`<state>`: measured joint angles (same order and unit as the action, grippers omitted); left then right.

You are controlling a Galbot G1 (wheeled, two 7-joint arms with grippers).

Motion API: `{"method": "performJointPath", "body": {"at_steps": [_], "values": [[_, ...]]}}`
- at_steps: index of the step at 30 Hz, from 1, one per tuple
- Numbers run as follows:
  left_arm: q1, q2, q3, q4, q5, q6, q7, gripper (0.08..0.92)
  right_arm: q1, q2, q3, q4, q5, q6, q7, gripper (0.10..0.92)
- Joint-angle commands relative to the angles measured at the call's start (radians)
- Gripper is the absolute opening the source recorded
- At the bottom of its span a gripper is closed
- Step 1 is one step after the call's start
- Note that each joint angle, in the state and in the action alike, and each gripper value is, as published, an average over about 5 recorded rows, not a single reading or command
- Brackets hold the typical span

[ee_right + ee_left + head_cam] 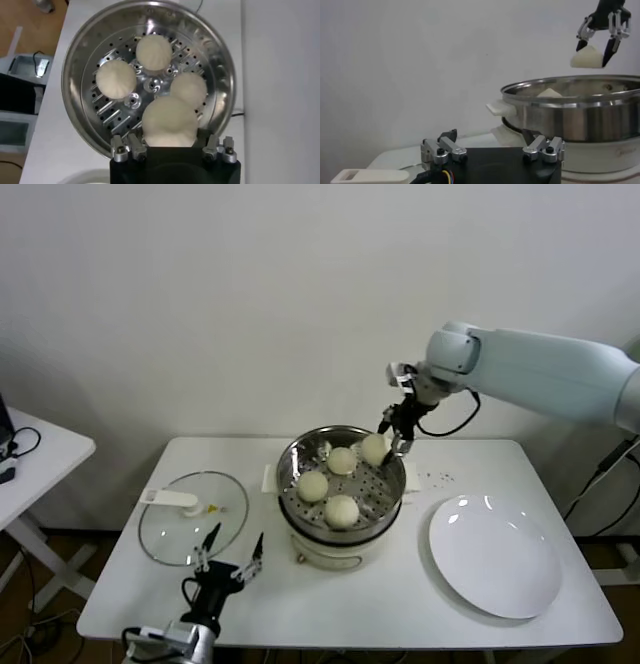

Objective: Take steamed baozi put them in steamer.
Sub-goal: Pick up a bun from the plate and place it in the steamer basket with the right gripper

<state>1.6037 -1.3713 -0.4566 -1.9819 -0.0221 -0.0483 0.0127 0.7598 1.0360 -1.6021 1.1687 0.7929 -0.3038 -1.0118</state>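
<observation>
Left tool (pixel 229 556) open; right tool (pixel 393 429) grips baozi (pixel 375 449) above steamer (pixel 300 479).

Bright, even indoor light with soft, faint shadows. Glare glints on the steamer (pixel 344 484) rim and white plate (pixel 495 557). The left wrist view is dimmer, greyish.

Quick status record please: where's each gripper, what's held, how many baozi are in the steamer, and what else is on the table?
right gripper: above the steamer's far rim, shut on the fourth baozi
left gripper: open, empty, low at the table's near edge by the glass lid
steamer: three baozi lying on its perforated bottom
white plate: to the robot's right of the steamer, nothing on it
step left: lower and release the held baozi
</observation>
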Motion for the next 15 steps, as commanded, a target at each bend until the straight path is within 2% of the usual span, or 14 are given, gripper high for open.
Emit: {"method": "performJointPath", "body": {"at_steps": [1, 15], "values": [[-0.002, 0.009, -0.005, 0.010, -0.009, -0.001, 0.001, 0.823, -0.112, 0.053, -0.007, -0.034, -0.062, -0.008, 0.011, 0.704], [-0.003, 0.004, 0.002, 0.024, -0.006, -0.005, 0.003, 0.823, -0.168, 0.109, 0.016, -0.098, -0.097, -0.003, 0.006, 0.704]]}}
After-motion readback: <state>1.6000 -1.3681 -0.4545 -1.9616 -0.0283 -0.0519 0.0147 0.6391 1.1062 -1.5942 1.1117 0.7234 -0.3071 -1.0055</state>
